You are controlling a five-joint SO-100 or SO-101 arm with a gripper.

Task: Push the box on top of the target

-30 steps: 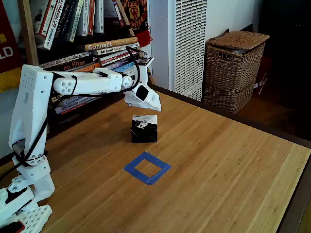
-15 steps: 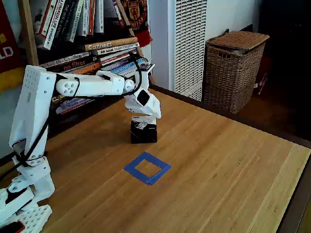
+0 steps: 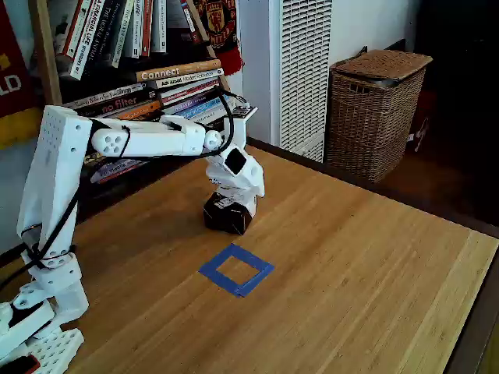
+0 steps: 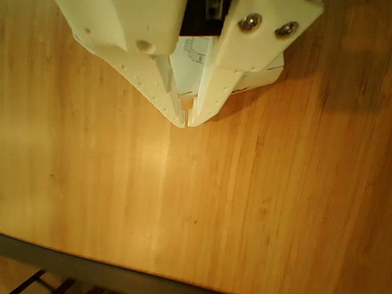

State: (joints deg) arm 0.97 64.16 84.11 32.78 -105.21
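The box [image 3: 224, 218], black with a white top, sits on the wooden table and looks turned at an angle. My white gripper [image 3: 235, 204] comes down from above and rests against the box's top and far side, its fingers closed together. In the other view the gripper [image 4: 185, 120] is shut with its tips nearly touching just above the wood, and the box's white printed top [image 4: 187, 64] shows behind the fingers. The target [image 3: 236, 269], a hollow square of blue tape, lies on the wood a short way in front of the box, apart from it.
A wicker basket [image 3: 376, 109] stands at the back right beside a white slatted unit [image 3: 300, 70]. A bookshelf [image 3: 148, 82] is behind the arm. The table's edge [image 3: 475, 319] runs along the right, and a table edge [image 4: 122, 269] crosses the bottom of the other view.
The gripper has come down from above and behind the box onto it. The box has turned and shifted slightly toward the left front.
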